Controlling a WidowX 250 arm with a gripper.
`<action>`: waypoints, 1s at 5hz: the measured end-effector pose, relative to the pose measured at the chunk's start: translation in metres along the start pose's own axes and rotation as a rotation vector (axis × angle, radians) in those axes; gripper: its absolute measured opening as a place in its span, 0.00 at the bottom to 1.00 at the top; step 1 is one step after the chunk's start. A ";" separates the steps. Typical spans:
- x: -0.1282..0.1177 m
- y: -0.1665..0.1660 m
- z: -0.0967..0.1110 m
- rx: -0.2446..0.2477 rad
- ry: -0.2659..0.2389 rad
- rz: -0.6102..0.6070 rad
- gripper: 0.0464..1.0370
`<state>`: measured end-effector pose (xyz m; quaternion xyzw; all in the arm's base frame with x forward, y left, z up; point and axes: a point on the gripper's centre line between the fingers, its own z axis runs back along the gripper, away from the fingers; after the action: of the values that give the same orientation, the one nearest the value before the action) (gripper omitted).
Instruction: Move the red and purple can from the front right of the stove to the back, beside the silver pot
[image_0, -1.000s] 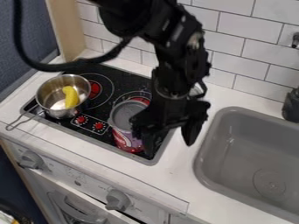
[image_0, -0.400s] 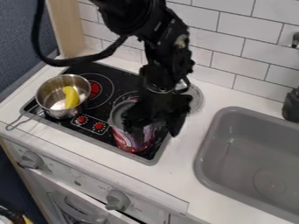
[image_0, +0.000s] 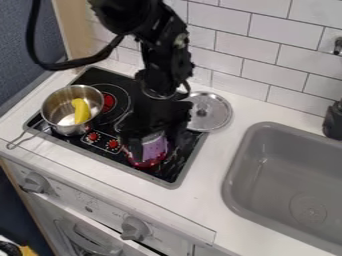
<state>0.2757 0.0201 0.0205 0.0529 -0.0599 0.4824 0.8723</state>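
The black gripper (image_0: 157, 146) hangs over the front right part of the black stove top. Its fingers are spread, one on each side of a purple and red can (image_0: 154, 148) that stands on the stove. The gripper hides the can's grey top; whether the fingers touch the can, I cannot tell. To the left, a metal pot (image_0: 53, 112) holds a yellow banana-like piece (image_0: 81, 110). A round metal lid (image_0: 210, 112) lies on the counter behind and to the right of the gripper.
On the right a grey sink (image_0: 246, 150) is set into the white counter (image_0: 217, 165). A dark object (image_0: 332, 120) stands at the sink's back right. White tiles rise behind the stove. The pot's handle (image_0: 25, 137) juts over the front left edge.
The gripper has moved left from beside the can to over it, its fingers now on both sides. The lid behind has come further into view. The pot has stayed put.
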 end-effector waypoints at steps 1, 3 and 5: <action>0.019 0.003 -0.005 0.014 -0.009 0.046 0.96; 0.062 -0.008 -0.013 0.029 -0.008 0.125 0.96; 0.101 -0.023 -0.019 0.004 -0.019 0.191 0.96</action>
<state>0.3497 0.0955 0.0171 0.0533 -0.0719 0.5630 0.8216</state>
